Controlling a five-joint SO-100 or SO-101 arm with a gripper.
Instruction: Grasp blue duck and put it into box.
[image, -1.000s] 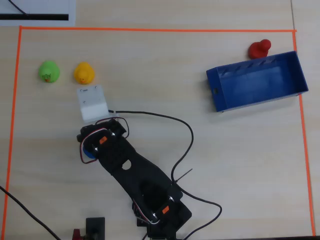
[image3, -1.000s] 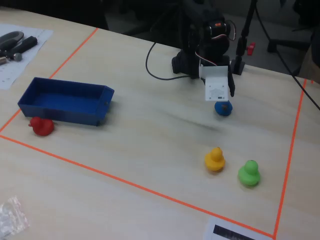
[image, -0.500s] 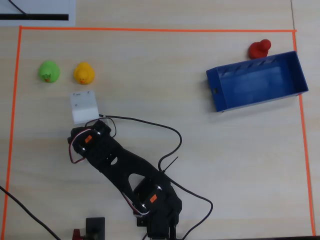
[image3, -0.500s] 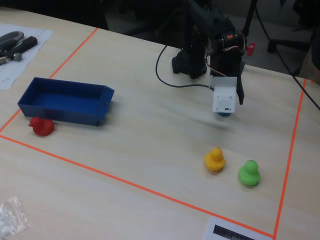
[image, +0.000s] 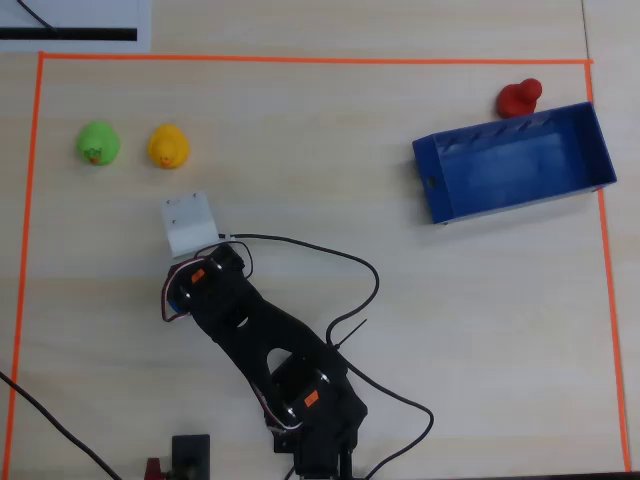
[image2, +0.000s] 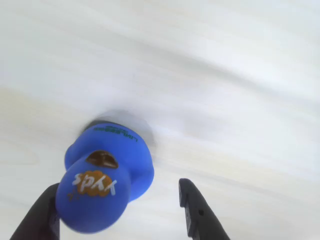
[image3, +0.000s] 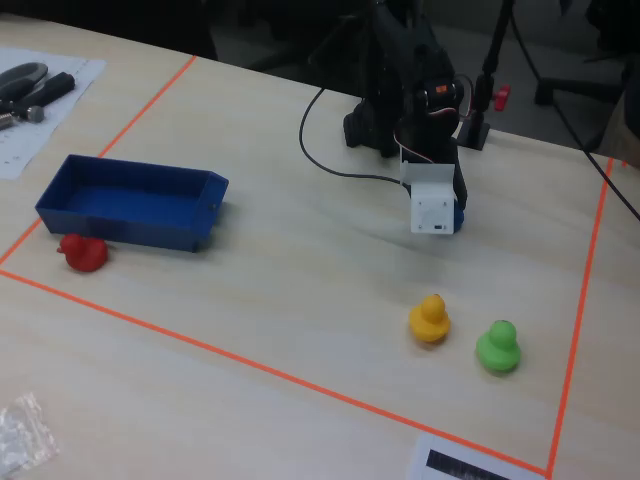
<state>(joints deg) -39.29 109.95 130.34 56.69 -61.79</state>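
Overhead view: yellow duck (image: 168, 146) nr claw (image: 193, 222).

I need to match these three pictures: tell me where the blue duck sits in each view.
Overhead view: only a blue sliver at the gripper's left edge, just below the arm's white camera mount, below the yellow duck.
Wrist view: lower left, blue duck between the end effector fingers.
Fixed view: only a blue sliver at the mount's right edge, right of centre.
Shared landmark: the white mount in the overhead and fixed views; the wrist view shows only the blue duck, the fingers and the table.

Green duck (image: 97, 143) beside yellow duck (image: 167, 147), red duck (image: 519, 97) near orange tape border (image: 300, 60)
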